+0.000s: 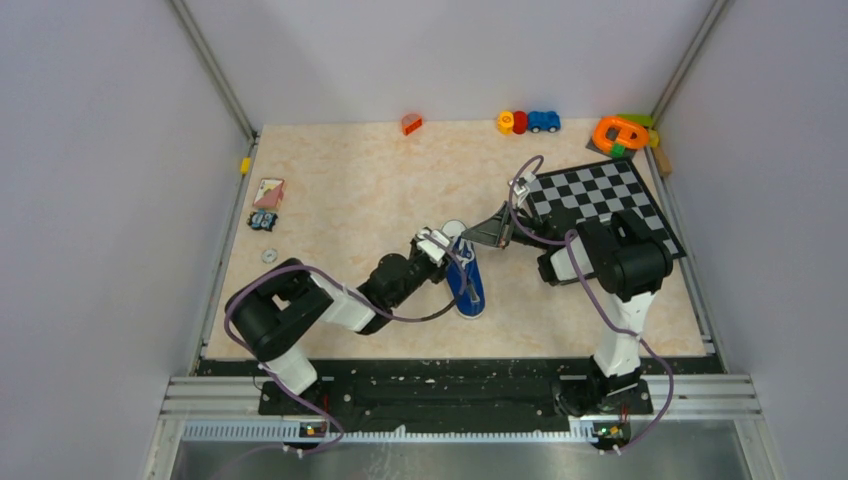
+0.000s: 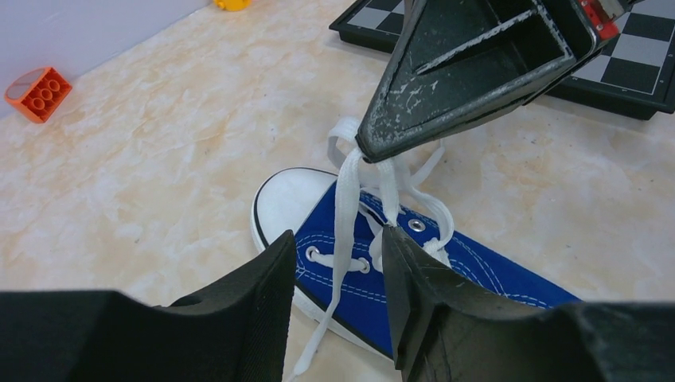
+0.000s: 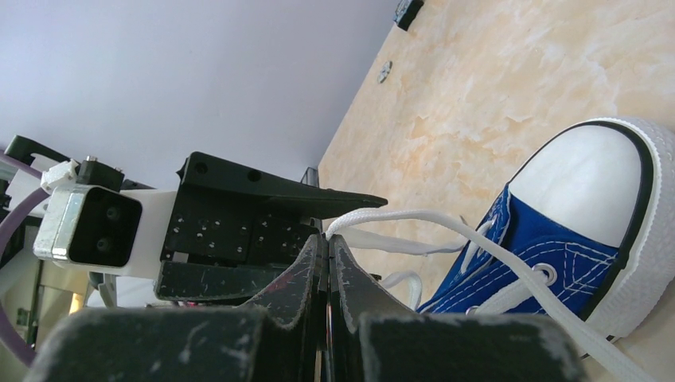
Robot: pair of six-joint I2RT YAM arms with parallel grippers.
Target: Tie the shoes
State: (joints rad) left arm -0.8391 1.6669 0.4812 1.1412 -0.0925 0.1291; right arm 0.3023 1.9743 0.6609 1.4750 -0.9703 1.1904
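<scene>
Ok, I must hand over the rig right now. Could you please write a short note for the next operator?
Right gripper: jaws shut on the laces, holding them up above the sneaker.
Left gripper: jaws open around one lace strand, not pinching it.
Sneaker: sole down on the table, toe cap pointing away from the arm bases.
Done: laces lifted. No finished bow visible.
Left: probably close the left jaws on the strand, then form and tighten the bow.
</scene>
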